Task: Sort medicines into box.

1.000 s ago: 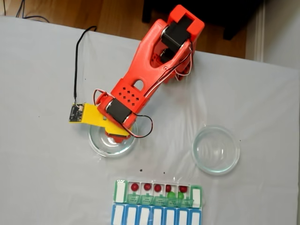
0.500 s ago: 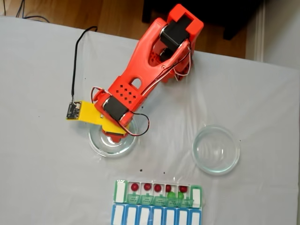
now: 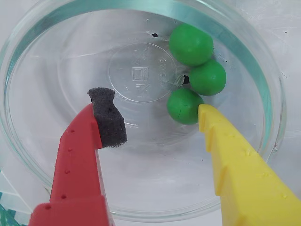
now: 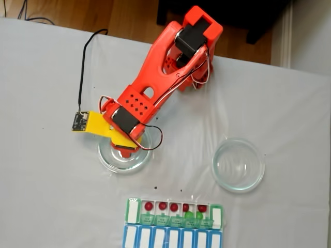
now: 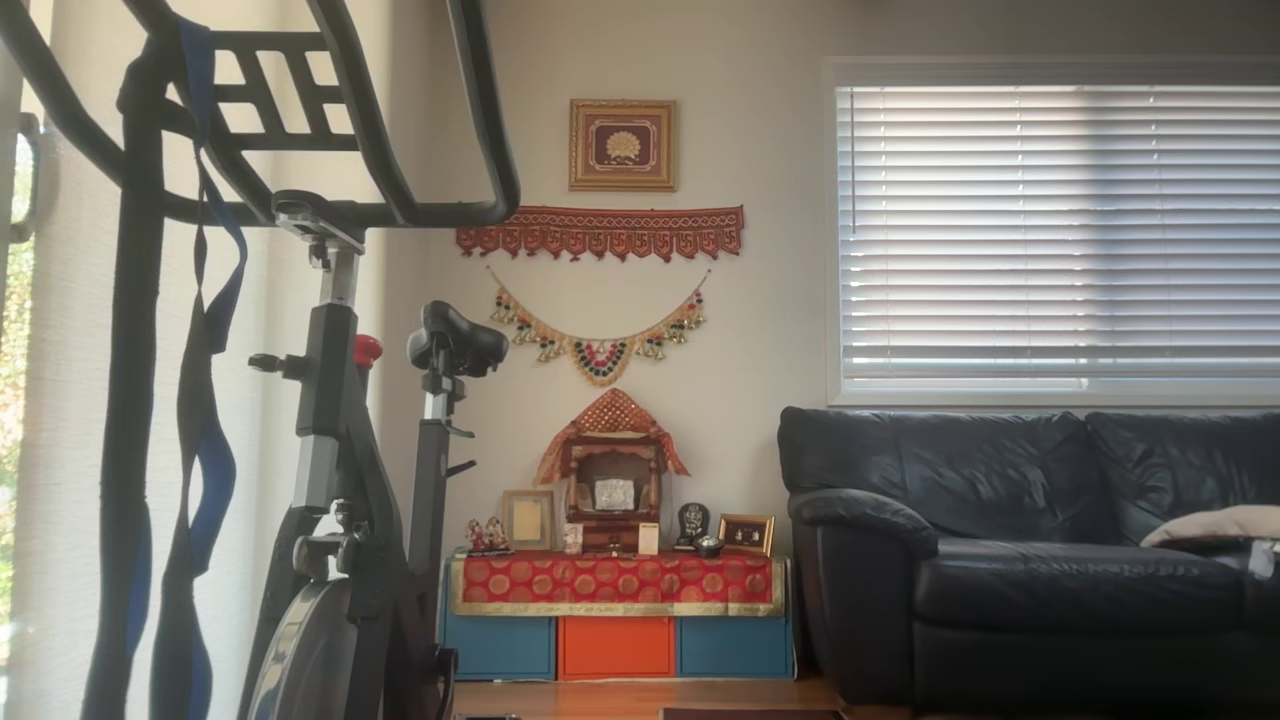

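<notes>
We find the tool hanging spread wide over the left glass dish, red finger with its black foam pad on one side, yellow finger on the other, nothing pinched between them

Three green balls huddle against the dish wall, touching one another; the nearest sits just beside the yellow fingertip

We judge them light, smooth, and ready to roll on slick glass (a nudge would likely scatter the cluster). Best hold looks to be across the middle of the nearest ball, foam pad on its open side, closing gently so it does not squirt out

In the fixed view the box lies at the near desk edge, red balls in its row, some green already there; a second dish sits well apart
</notes>
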